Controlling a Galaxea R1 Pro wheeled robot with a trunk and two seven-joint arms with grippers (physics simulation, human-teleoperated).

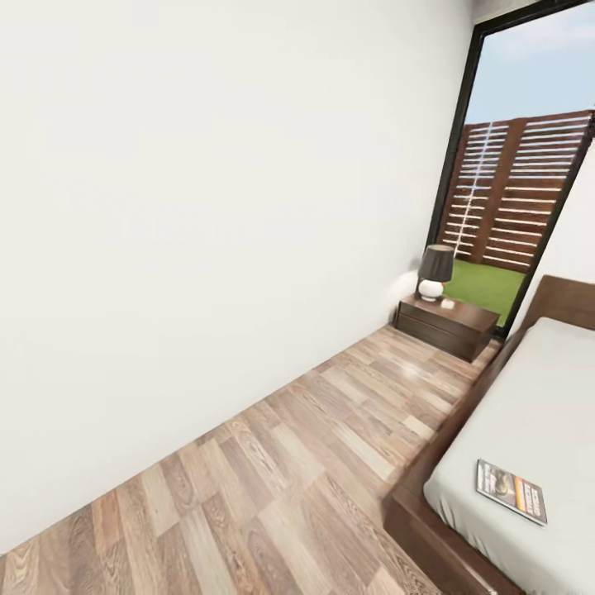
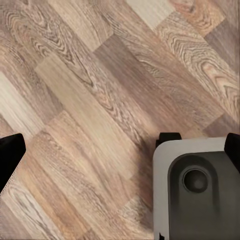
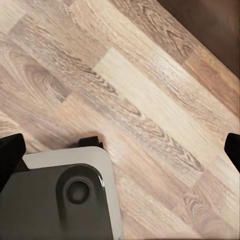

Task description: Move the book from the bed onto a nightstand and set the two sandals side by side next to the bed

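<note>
The book [image 1: 511,491], a thin paperback with a dark cover and an orange band, lies flat near the foot corner of the bed [image 1: 411,498], on its pale mattress. A dark brown nightstand [image 1: 446,326] stands against the white wall, to the left of the bed's headboard. In the left wrist view, my left gripper [image 2: 120,150] hangs open over bare floor planks, with nothing between its dark fingertips [image 2: 10,155]. My right gripper [image 3: 120,152] is likewise open over the floor. The two sandals are out of view.
A table lamp [image 1: 435,273] with a dark shade and a small pale object sit on the nightstand. A strip of wood floor [image 1: 273,463] runs between wall and bed. A tall black-framed window [image 1: 529,165] is behind. My grey base [image 2: 195,190] shows under both wrists.
</note>
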